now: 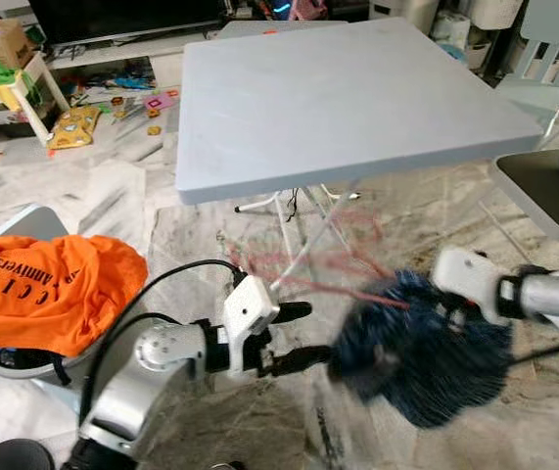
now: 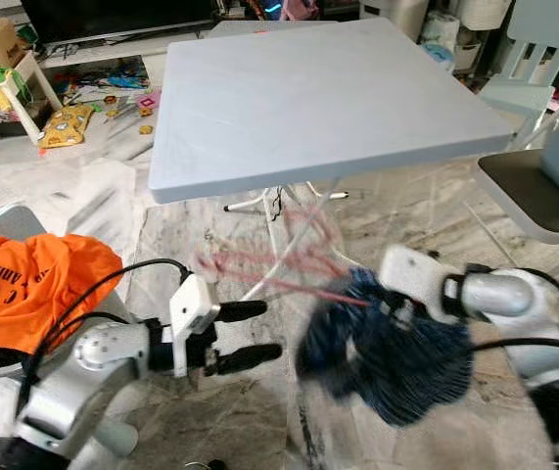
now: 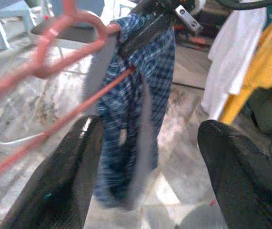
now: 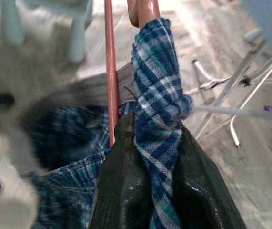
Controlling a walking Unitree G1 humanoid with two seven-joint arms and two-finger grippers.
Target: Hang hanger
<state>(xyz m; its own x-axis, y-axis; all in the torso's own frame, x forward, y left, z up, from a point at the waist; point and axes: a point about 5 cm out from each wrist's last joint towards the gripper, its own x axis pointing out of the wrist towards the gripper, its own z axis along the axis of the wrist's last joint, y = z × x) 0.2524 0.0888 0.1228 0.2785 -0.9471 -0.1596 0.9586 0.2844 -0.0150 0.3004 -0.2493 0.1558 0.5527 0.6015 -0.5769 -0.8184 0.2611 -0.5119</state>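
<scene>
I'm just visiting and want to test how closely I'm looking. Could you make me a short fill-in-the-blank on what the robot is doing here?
1. The right end effector is shut on a pair of blue ____ shorts.
2. The shorts hang on a ____ hanger.
3. The left end effector is ____, its fingers apart beside the shorts.
4. On the robot's left lies an ____ T-shirt.

Missing words: plaid; pink; open; orange
</scene>
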